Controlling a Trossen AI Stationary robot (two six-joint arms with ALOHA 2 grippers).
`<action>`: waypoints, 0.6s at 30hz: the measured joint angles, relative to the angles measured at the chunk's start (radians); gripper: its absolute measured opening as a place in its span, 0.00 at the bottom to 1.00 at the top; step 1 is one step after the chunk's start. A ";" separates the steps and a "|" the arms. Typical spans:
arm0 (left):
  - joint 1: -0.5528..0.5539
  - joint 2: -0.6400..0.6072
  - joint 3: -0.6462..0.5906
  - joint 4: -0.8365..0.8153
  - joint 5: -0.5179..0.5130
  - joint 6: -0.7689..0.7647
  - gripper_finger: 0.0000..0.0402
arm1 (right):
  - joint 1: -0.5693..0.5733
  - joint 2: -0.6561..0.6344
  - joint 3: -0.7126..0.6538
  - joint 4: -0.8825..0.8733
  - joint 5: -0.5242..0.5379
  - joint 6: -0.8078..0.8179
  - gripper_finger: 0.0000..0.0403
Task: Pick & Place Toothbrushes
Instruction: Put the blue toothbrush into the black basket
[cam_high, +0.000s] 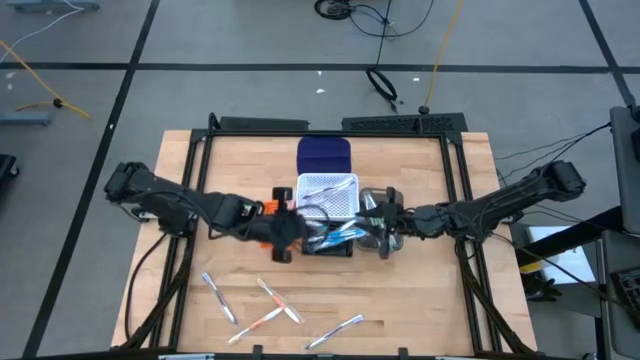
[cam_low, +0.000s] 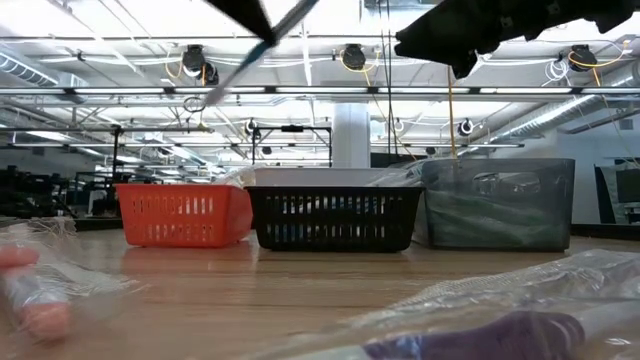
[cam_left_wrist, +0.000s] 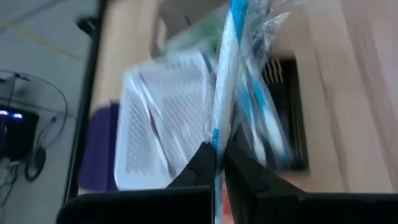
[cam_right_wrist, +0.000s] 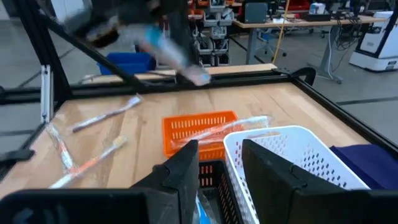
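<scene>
Blue-striped toothbrush (cam_left_wrist: 221, 93) is sticking out from my left claw (cam_left_wrist: 219, 163), which is pinching it tight, long way pointing over the black bin (cam_high: 330, 246) just below. My right claw (cam_right_wrist: 219, 163) is waiting half-open, holding nothing, beside the white bin (cam_right_wrist: 292, 155).

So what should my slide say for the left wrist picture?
Left fingers pinch a blue wrapped toothbrush above the black bin.

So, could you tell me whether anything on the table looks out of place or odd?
Nothing looks damaged or spilled. Several wrapped toothbrushes lie scattered at crossing angles on the table's near side. The left gripper holds a blue toothbrush above the black bin.
</scene>
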 joint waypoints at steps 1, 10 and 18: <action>0.013 0.000 0.000 0.045 0.000 0.010 0.02 | 0.002 0.008 0.000 0.007 0.000 -0.008 0.29; 0.096 0.013 -0.004 0.318 0.166 0.084 0.01 | 0.002 0.134 0.000 0.281 0.000 -0.145 0.29; 0.123 0.041 -0.018 0.376 0.220 0.095 0.01 | -0.014 0.210 0.000 0.430 0.002 -0.201 0.29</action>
